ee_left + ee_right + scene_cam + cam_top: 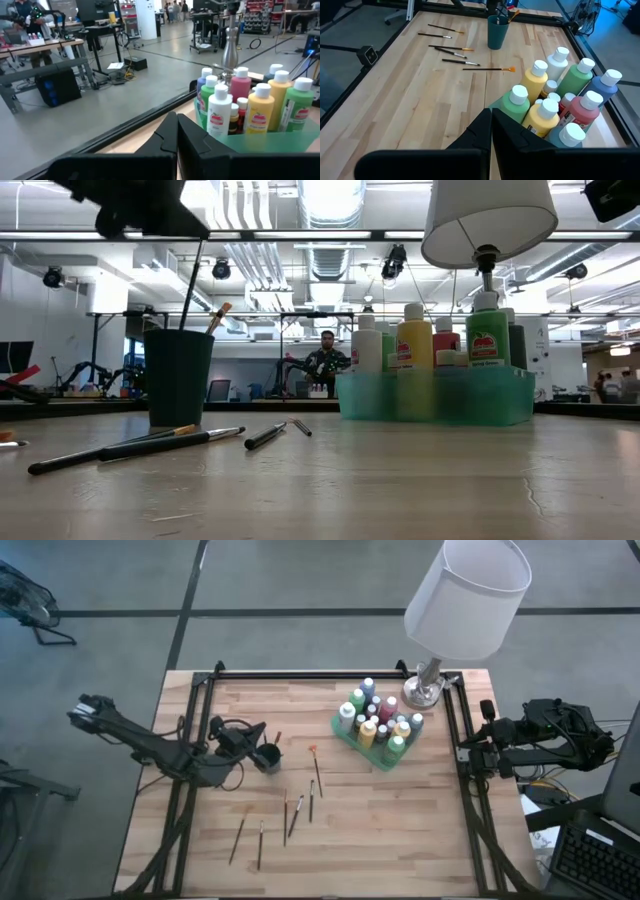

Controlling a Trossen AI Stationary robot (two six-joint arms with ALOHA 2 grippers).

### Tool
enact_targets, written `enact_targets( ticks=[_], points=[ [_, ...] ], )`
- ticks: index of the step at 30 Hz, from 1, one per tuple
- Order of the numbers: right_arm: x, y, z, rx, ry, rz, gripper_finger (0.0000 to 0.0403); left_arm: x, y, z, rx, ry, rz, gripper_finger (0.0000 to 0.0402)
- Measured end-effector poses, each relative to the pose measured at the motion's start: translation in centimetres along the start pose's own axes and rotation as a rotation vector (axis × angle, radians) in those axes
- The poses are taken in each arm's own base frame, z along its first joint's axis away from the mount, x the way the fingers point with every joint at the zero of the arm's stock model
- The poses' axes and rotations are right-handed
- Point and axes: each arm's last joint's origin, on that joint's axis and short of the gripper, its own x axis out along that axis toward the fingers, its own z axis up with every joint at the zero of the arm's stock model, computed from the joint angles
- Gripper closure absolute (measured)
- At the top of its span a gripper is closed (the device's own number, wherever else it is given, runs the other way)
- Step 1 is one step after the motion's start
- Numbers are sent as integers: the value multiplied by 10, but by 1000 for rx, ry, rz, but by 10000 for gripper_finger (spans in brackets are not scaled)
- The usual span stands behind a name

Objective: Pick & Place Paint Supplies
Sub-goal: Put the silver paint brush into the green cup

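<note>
Several paint bottles (378, 720) with white caps stand in a translucent green tray (435, 396) at the table's far right. Several thin brushes (296, 817) lie flat on the wood near the middle, one with an orange tip (489, 69). A dark green cup (268, 756) stands left of them with two brushes (216, 318) leaning in it. My left gripper (256, 732) hovers shut just beside and above the cup, pointing level toward the tray (260, 141), holding nothing. My right gripper (490, 131) waits shut at the table's right edge (474, 748), to the right of the bottles (555, 117).
A table lamp with a white shade (466, 588) and metal base (424, 690) stands at the far right corner, just behind the tray. A black metal frame (330, 674) runs along the table's far and side edges. Bare wood lies toward the near edge.
</note>
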Motion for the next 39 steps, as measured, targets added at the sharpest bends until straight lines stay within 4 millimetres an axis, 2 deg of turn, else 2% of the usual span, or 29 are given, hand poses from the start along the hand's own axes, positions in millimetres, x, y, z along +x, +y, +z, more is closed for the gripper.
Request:
enact_targets(
  ticks=[11, 21, 27, 39],
  points=[
    [0, 0, 0, -3, 0, 0, 394, 7, 9, -36, -49, -10, 14, 401],
    [0, 0, 0, -4, 0, 0, 394, 8, 9, -46, -17, 11, -44, 401],
    [0, 0, 0, -3, 0, 0, 394, 9, 8, -59, 27, 37, -65, 401],
    [0, 0, 0, -1, 0, 0, 394, 10, 9, -76, 15, 68, -69, 401]
  ],
)
